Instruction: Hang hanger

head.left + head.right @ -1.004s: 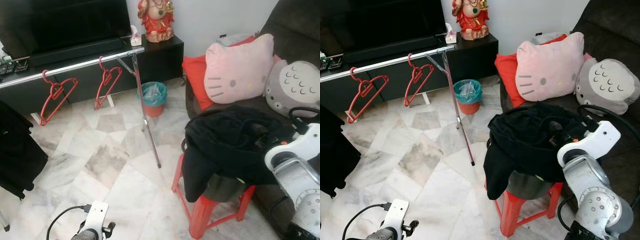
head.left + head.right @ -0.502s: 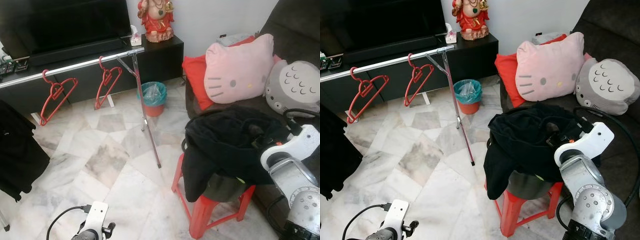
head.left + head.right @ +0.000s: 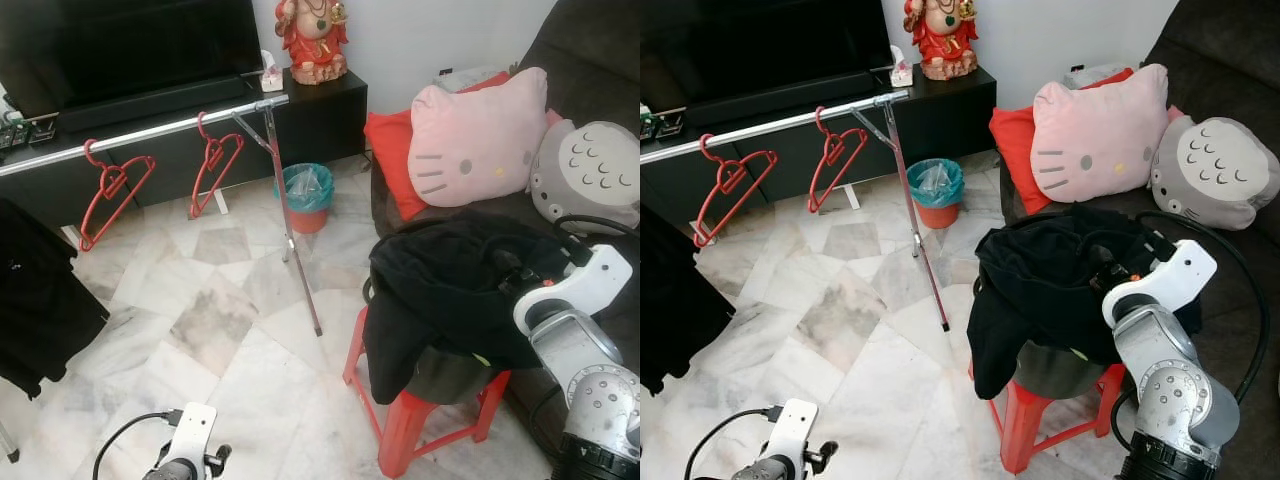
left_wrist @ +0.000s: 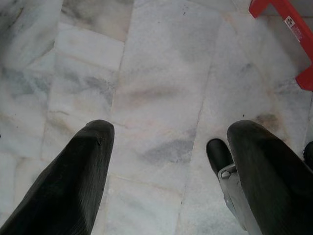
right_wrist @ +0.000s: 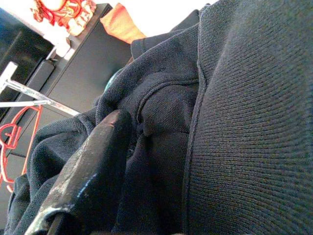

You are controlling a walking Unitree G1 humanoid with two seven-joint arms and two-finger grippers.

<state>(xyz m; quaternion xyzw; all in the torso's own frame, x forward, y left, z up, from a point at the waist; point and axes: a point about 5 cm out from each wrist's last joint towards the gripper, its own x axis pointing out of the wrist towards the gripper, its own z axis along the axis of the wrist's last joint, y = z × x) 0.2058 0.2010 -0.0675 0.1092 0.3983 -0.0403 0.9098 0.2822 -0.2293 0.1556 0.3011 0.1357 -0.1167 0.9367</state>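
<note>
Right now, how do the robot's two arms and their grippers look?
The right arm is silver metal with round joints and screws, capped by a white housing bearing a small orange mark; a black cable loops beside it. The right gripper finger is black and scuffed. The left arm has a white housing with a black cable. The left gripper has two long, rounded black fingers.
</note>
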